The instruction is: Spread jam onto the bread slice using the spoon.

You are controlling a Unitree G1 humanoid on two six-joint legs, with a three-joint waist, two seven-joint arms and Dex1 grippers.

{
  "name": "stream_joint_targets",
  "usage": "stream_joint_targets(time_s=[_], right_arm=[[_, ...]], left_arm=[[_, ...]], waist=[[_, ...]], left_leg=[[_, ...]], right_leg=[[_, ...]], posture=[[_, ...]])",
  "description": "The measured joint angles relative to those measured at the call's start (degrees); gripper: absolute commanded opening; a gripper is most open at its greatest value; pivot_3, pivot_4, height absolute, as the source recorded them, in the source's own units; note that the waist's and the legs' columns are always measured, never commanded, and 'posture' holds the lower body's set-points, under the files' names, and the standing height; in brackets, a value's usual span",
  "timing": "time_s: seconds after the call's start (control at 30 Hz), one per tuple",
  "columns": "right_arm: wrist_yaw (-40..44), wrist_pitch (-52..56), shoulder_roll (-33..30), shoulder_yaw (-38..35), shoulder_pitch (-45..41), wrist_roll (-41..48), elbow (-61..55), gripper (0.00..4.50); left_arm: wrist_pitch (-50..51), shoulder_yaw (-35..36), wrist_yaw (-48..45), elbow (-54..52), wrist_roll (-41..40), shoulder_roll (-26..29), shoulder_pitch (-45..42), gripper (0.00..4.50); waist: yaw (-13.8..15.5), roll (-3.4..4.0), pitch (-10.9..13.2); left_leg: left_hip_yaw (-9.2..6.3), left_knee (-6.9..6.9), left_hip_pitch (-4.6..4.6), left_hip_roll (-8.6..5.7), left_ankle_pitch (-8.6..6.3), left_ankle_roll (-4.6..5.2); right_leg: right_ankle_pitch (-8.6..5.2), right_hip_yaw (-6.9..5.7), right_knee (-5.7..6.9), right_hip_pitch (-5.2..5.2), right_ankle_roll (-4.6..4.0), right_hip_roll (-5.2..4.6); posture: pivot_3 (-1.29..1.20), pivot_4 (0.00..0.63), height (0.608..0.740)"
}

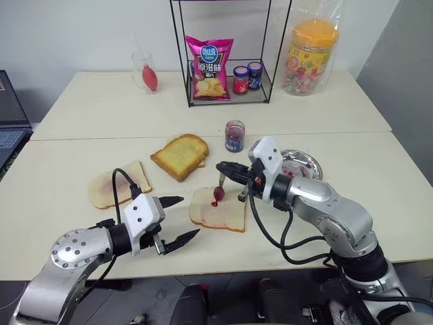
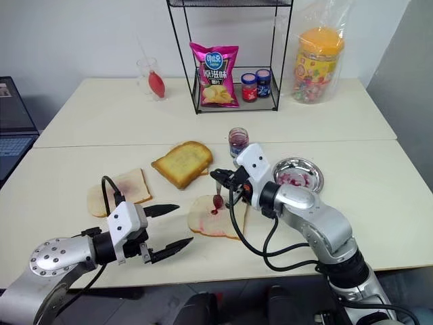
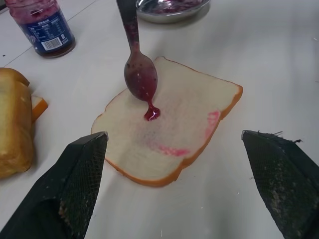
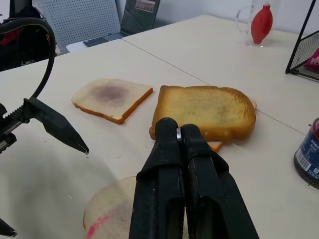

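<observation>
The bread slice (image 1: 226, 214) lies flat near the table's front edge, with pink smears on it. Above it hangs the spoon (image 3: 140, 74), bowl down and coated in jam. A string of jam runs from the bowl's tip into a small glossy blob (image 3: 152, 114) on the slice. My right gripper (image 1: 223, 168) is shut on the spoon's handle, pointing left over the slice's far side. My left gripper (image 1: 188, 217) stands open just left of the slice, low over the table, with nothing between its fingers. The jam jar (image 1: 235, 135) stands behind the slice with no lid.
A toasted slice (image 1: 179, 156) and a pale slice with a purplish stain (image 1: 118, 184) lie to the left. A jam-smeared metal dish (image 1: 310, 157) sits to the right. At the back stand a wire rack (image 1: 181, 64) with chips and small jars, a candy jar (image 1: 311, 57) and a glass (image 1: 145, 71).
</observation>
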Motion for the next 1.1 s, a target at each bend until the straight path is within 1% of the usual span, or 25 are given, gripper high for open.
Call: stream_joint_targets(time_s=[0.1,0.3,0.63,0.73,0.77,0.8,0.87,1.0,1.1], right_arm=[[0.95,-0.19,-0.83,0.20,-0.07,-0.99,-1.13,0.03],[1.11,1.06,-1.84,0.14,-1.50,-1.69,-5.06,0.03],[0.61,4.87,-0.49,-2.38,-2.74,-0.39,-6.60,0.03],[-1.68,6.59,3.43,-5.11,-0.20,1.42,-5.68,0.03],[-3.05,7.99,5.96,-6.79,0.39,3.10,-4.95,0.03],[-5.07,9.85,8.89,-9.30,0.59,5.09,-3.95,0.03],[-7.23,12.12,11.05,-12.47,0.56,7.64,-3.05,0.03],[-14.87,19.67,18.93,-21.65,0.52,14.99,-0.17,0.03],[-18.66,22.15,21.77,-25.50,1.23,17.17,2.24,0.03]], left_arm=[[0.26,-0.23,0.02,0.18,-0.02,0.00,-1.12,4.50],[0.44,-0.49,-0.10,1.31,-0.05,0.00,-2.37,4.50],[1.23,-0.52,-0.08,1.49,-0.07,0.00,-2.88,4.50],[1.27,-0.53,-0.10,1.98,-0.03,0.01,-2.92,4.50],[1.27,-0.53,-0.13,2.07,-0.04,0.01,-2.92,4.50],[1.27,-0.53,-0.17,2.14,-0.05,0.02,-2.91,4.50],[1.27,-0.47,-0.22,2.25,-0.05,0.04,-2.89,4.50],[1.30,0.05,-0.35,3.61,-0.10,0.49,-2.89,4.50],[1.29,0.14,-0.96,4.10,-0.11,1.05,-2.95,4.50]], waist=[[0.01,0.00,0.00],[0.02,0.00,0.00],[0.02,-0.01,0.00],[0.02,-0.05,-0.03],[0.01,-0.05,-0.03],[0.01,-0.04,-0.02],[0.01,-0.05,-0.03],[-0.02,-0.05,-0.03],[-0.05,-0.04,-0.02]], left_leg=[[0.00,0.00,0.00,0.00,0.00,0.00],[-0.01,0.00,0.00,0.00,0.00,0.00],[-0.02,0.00,0.01,0.00,0.00,0.00],[-0.01,-0.01,-0.01,0.00,0.00,0.00],[-0.02,-0.01,0.00,0.00,0.00,0.00],[0.00,0.00,0.00,0.00,0.00,0.00],[-0.01,0.01,0.01,0.00,0.00,0.00],[-0.02,0.00,0.02,0.00,0.00,0.00],[-0.01,-0.01,0.00,0.00,0.00,0.00]], right_leg=[[0.14,0.00,0.01,-0.01,0.24,0.00],[0.15,-0.01,0.00,-0.01,0.25,0.00],[0.15,-0.01,0.01,0.00,0.26,0.00],[0.16,0.00,0.01,-0.01,0.27,0.00],[0.16,0.00,0.03,0.00,0.27,0.00],[0.17,0.02,0.04,-0.02,0.28,0.00],[0.18,0.02,0.05,0.00,0.29,0.00],[0.18,0.01,0.08,-0.01,0.28,0.01],[0.17,0.01,0.05,-0.01,0.27,0.00]], posture=[[0.00,0.150,0.740],[0.00,0.150,0.740],[0.00,0.150,0.740],[0.00,0.150,0.740],[0.00,0.150,0.740],[0.00,0.150,0.740],[0.00,0.150,0.740],[0.00,0.150,0.740],[0.00,0.150,0.740]])
